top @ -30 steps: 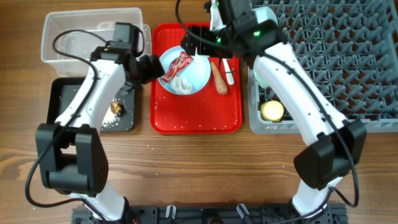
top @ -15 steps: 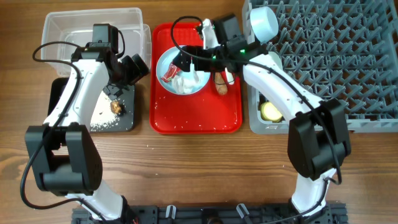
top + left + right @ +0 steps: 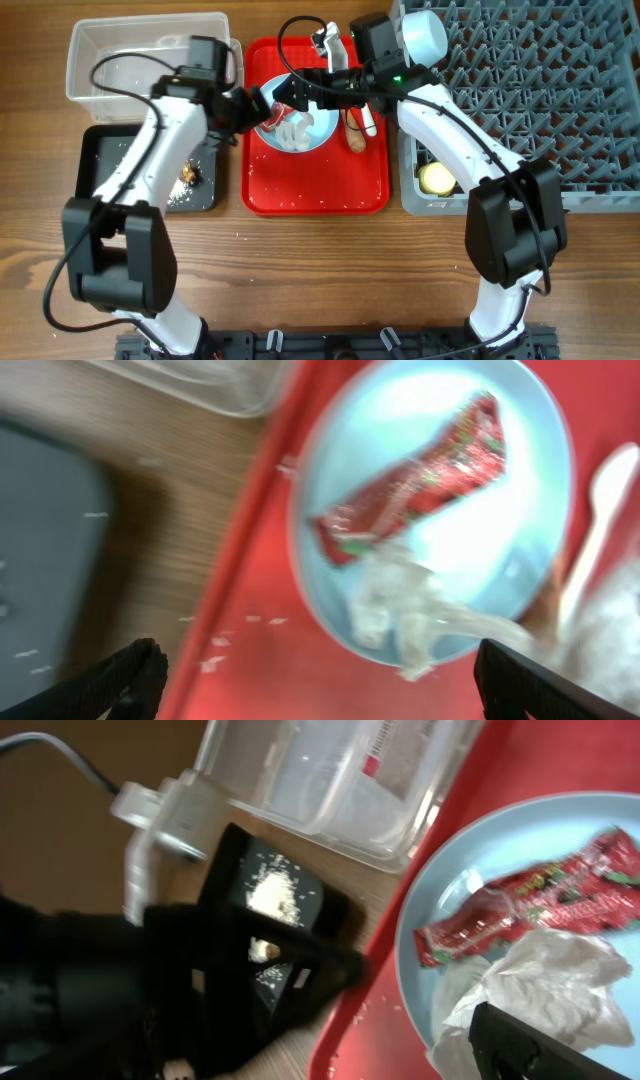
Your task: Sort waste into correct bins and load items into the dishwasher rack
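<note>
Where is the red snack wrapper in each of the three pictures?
Overhead: red snack wrapper sits upper centre, partly hidden under the arms.
Left wrist: red snack wrapper lies diagonally, right of centre, upper half.
Right wrist: red snack wrapper is at the right, mid-height.
Shared landmark: the light-blue plate beneath it.

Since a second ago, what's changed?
Left gripper swung out over the black tray, then returned to the plate's left rim. Right gripper moved closer over the wrapper, which seems shifted left on the plate. Both open, nothing held. Tissue, carrot, spoon, cup unmoved.
</note>
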{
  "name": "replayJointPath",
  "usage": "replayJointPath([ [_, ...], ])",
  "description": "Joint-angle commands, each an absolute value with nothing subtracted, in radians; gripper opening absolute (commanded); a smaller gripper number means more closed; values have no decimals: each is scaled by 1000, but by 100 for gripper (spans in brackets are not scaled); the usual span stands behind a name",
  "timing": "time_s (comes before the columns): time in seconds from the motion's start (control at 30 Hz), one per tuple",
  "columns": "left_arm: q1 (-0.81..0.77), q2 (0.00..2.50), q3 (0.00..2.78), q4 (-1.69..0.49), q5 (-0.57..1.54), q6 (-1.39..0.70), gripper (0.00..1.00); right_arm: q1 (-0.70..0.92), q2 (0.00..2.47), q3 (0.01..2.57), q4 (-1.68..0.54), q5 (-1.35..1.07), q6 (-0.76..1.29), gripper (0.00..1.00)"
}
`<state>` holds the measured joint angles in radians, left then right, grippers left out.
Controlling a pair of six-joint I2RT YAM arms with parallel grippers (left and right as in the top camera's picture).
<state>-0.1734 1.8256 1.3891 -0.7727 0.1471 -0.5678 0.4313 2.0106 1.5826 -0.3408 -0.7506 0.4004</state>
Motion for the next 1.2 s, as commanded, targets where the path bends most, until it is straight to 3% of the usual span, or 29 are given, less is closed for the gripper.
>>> replayJointPath([
  [0.0,-192,1831,1327,-707,263,-581,99,418,2012,1593,-307,-838,403,100],
  [0.23,-159,1831,1210,-499,492,-582,88,395,2012,1593,-238,-942,422,100],
  [0.67,-148,1831,1168,-350,652,-501,69,389,2012,1593,-222,-999,422,100],
  [1.0,-149,1835,1163,-202,696,-511,67,389,2012,1593,-184,-1047,448,100],
  [1.17,-150,1835,1163,-174,711,-517,60,389,2012,1593,-180,-1049,448,100],
])
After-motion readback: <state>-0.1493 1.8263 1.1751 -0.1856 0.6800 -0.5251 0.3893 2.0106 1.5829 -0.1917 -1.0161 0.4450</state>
